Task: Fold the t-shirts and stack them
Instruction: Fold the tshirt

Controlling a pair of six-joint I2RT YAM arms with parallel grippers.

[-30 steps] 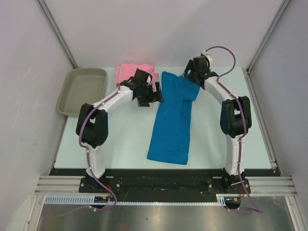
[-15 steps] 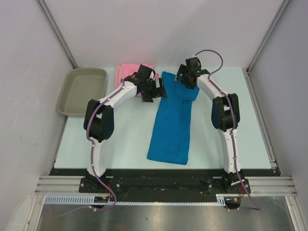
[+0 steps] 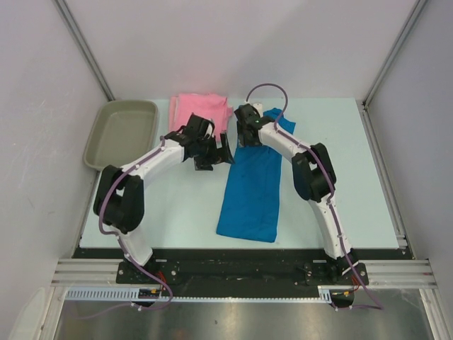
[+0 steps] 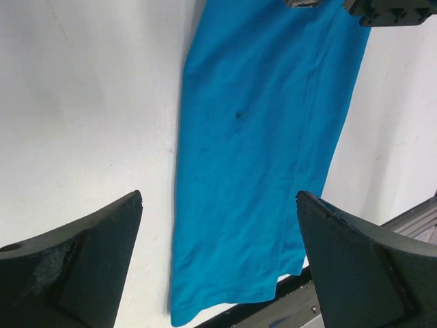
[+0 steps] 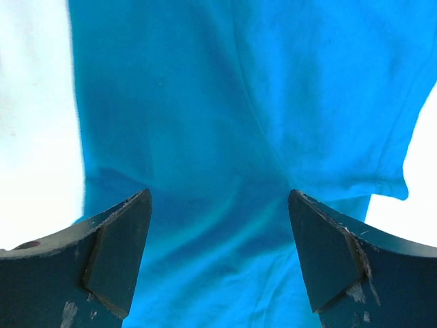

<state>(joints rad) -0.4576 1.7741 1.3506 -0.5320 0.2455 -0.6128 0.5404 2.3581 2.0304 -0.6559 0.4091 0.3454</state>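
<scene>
The blue t-shirt lies folded lengthwise directly beneath the right gripper, which is spread wide and empty. The left gripper, also wide and empty, hovers just beside the shirt's edge, with the pink t-shirt behind it. Likely next: both pinch the far end and fold it nearward.

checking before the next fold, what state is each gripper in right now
left gripper: open, holding nothing
right gripper: open over the blue t-shirt, holding nothing
</scene>
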